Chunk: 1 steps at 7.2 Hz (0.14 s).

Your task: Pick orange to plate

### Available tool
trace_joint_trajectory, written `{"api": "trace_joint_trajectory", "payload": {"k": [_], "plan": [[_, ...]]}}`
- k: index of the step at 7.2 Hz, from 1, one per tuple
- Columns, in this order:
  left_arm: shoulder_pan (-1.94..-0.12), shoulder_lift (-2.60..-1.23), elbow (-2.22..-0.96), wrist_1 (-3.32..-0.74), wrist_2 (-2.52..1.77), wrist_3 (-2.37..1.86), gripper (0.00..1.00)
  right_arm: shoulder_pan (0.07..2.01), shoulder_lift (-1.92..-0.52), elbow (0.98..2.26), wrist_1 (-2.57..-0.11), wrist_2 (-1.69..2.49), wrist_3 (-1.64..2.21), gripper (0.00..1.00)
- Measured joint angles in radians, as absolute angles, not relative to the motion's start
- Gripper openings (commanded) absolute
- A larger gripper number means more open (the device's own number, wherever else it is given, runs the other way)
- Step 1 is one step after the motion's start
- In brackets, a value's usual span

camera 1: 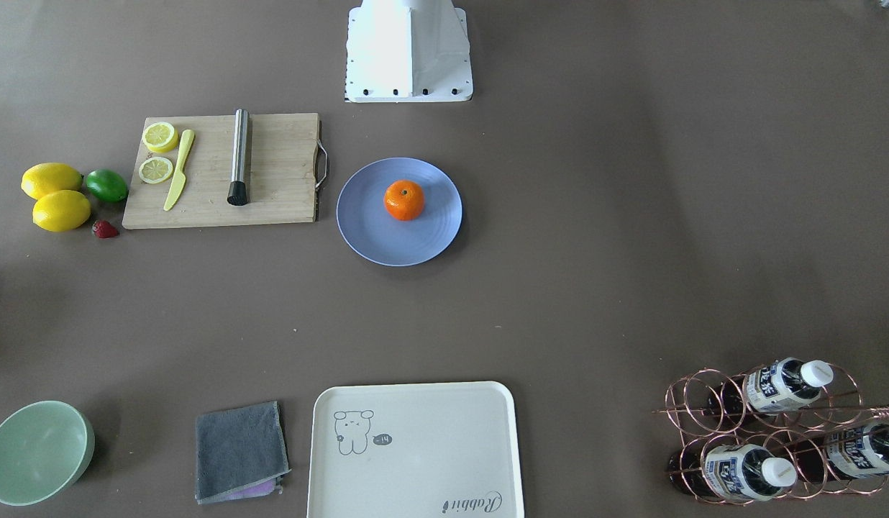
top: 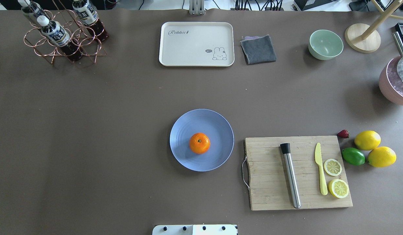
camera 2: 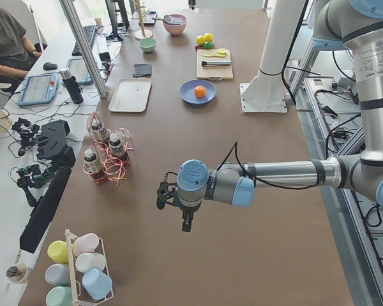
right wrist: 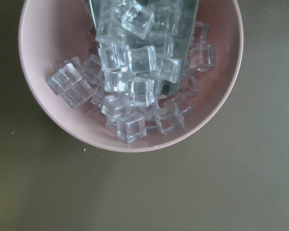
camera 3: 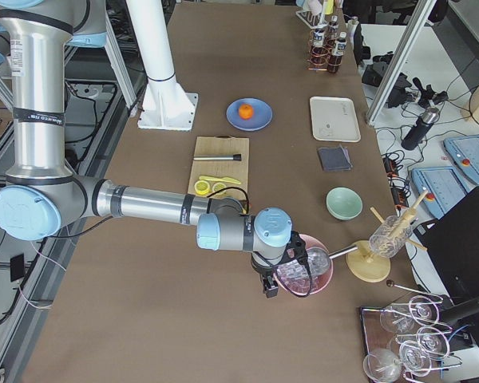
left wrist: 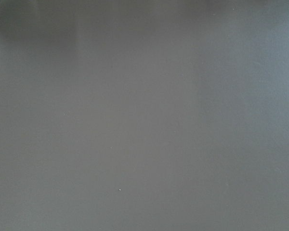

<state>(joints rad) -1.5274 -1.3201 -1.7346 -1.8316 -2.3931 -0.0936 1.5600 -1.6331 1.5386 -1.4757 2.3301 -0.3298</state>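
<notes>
The orange [top: 199,143] rests on the periwinkle-blue plate [top: 188,161] at the table's middle, a little off the plate's centre; the front view shows the same orange [camera 1: 404,200] on the plate [camera 1: 365,234]. Neither gripper is near it. My left gripper [camera 2: 186,224] hangs over bare table far toward the robot's left end, and it is open. My right gripper [camera 3: 270,287] hovers by a pink bowl of ice cubes [right wrist: 130,96] at the right end, likewise open. No fingers show in either wrist view.
A wooden cutting board [top: 273,176] with a metal muddler, a yellow knife and lemon slices lies right of the plate. Two lemons, a lime [top: 353,156] and a strawberry sit beyond it. Cream tray [top: 196,44], grey cloth, green bowl [top: 325,44] and bottle rack [top: 63,32] line the far edge.
</notes>
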Motion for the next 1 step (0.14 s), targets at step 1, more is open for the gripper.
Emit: {"api": "trace_joint_trajectory", "payload": {"k": [1], "plan": [[-1.528, -1.32, -1.735, -1.832, -2.392, -0.094, 0.97, 1.56, -1.634, 1.539, -1.476, 2.33, -0.33, 1.0]]}}
